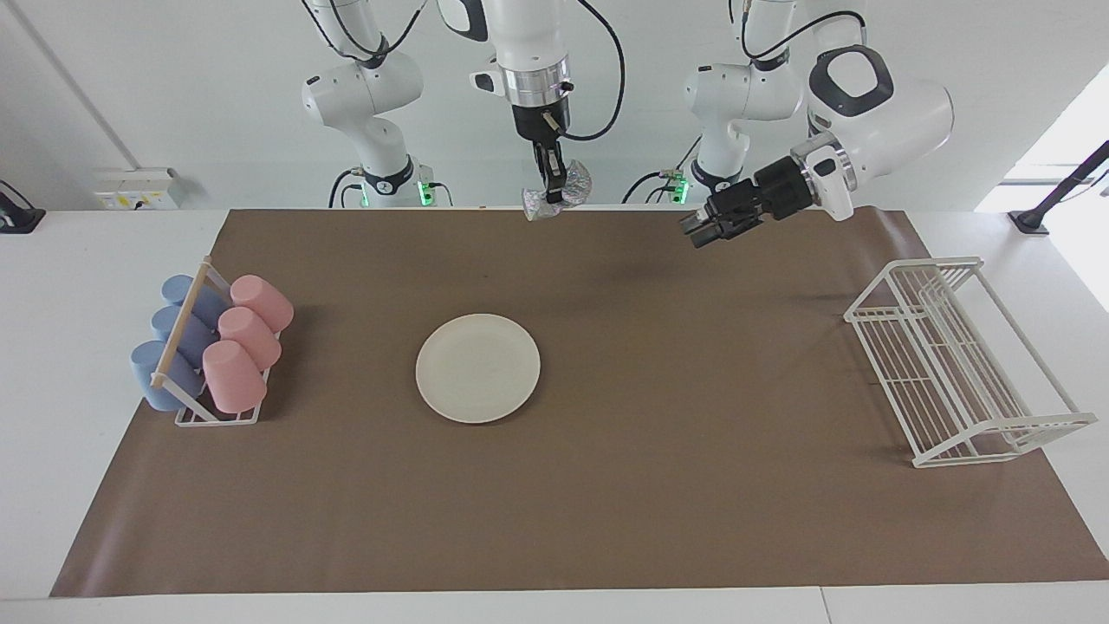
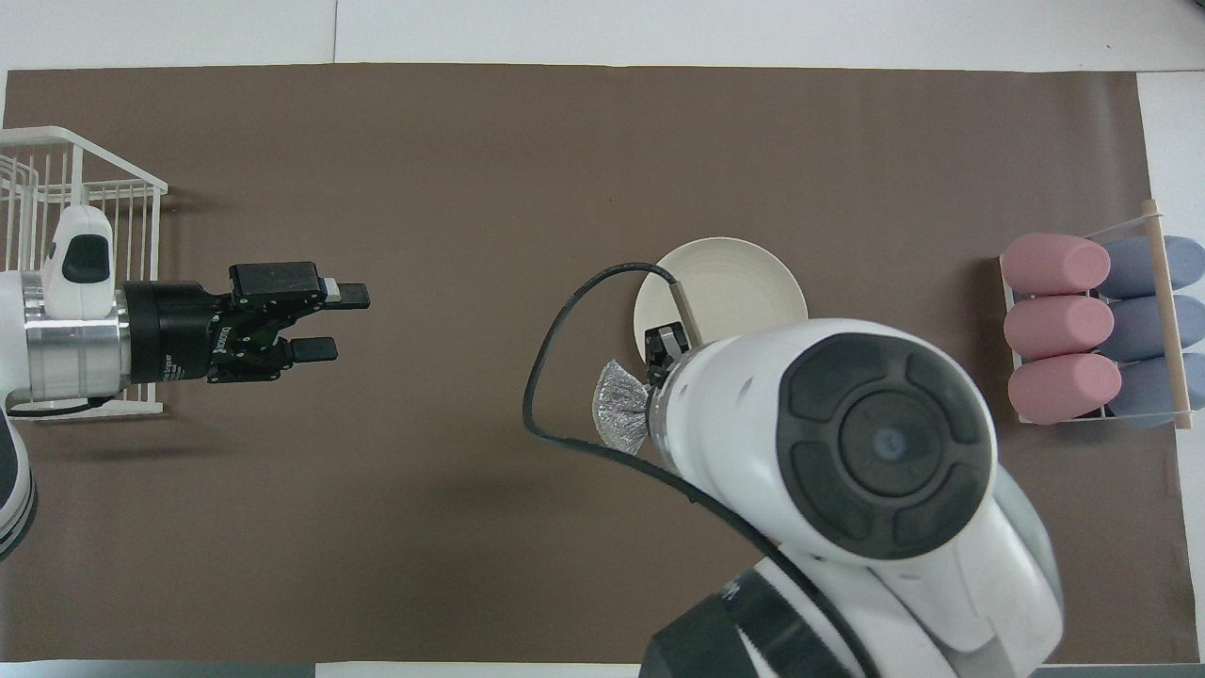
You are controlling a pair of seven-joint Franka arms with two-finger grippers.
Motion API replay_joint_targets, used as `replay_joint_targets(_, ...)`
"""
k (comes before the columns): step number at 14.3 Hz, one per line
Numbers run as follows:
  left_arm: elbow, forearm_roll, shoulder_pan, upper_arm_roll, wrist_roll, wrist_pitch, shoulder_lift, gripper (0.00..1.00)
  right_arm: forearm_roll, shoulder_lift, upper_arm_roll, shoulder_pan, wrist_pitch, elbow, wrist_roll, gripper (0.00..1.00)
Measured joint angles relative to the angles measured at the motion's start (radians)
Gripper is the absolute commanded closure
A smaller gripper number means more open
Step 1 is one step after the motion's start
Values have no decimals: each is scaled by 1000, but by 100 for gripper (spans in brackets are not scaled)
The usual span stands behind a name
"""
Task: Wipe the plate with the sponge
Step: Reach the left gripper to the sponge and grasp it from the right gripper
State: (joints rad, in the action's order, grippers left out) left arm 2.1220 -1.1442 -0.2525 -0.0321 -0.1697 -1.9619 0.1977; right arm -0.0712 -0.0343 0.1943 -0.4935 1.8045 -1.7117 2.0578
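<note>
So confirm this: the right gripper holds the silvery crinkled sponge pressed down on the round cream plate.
Wrong on contact. In the facing view the right gripper holds the silvery crinkled sponge high in the air, clear of the round cream plate.

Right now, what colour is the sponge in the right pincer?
Silvery-white and glittery, the sponge shows best in the overhead view.

Your right arm is raised high, wrist pointing straight down, with the right gripper (image 1: 551,192) clamped on the sponge (image 1: 567,192) well above the counter. Your left arm reaches out level, the left gripper (image 1: 698,230) held in the air with its fingers (image 2: 345,296) spread apart.
</note>
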Motion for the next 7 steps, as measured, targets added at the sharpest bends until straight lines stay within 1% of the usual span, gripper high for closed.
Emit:
replay_joint_targets(2, 0, -46, -63, 5, -3, -1, 0, 1, 0, 5, -1, 1, 0, 0, 1, 100)
replay_joint_targets(4, 1, -56, -111, 6, 12, 0, -1, 1, 1, 6, -3, 2, 0, 0, 1, 100)
replay_joint_targets(7, 13, -56, -141, 7, 88, 13, -10, 3, 1, 6, -4, 2, 0, 1, 1, 100)
